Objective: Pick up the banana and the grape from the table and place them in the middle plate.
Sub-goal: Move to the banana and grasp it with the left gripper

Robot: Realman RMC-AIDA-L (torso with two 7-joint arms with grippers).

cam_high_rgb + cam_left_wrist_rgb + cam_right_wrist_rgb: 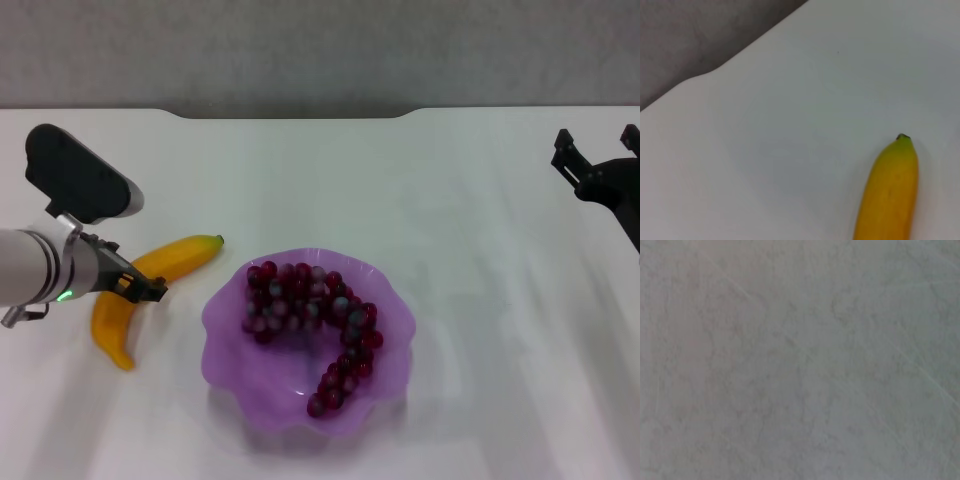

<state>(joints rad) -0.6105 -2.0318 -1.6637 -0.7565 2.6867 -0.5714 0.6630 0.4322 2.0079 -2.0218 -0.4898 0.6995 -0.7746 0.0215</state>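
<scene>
The banana (185,255) lies on the white table (420,190), left of the purple plate (225,350). Its dark tip points toward the back right. My left gripper (140,285) is down at the banana's middle and covers part of it. The left wrist view shows the banana's tip end (890,195) on the table (790,125). The grape bunch (310,315) lies inside the plate in a curve. My right gripper (597,145) is open and empty, raised at the far right, well away from the plate.
A grey wall runs behind the table's back edge (300,112). The right wrist view shows only a plain grey surface.
</scene>
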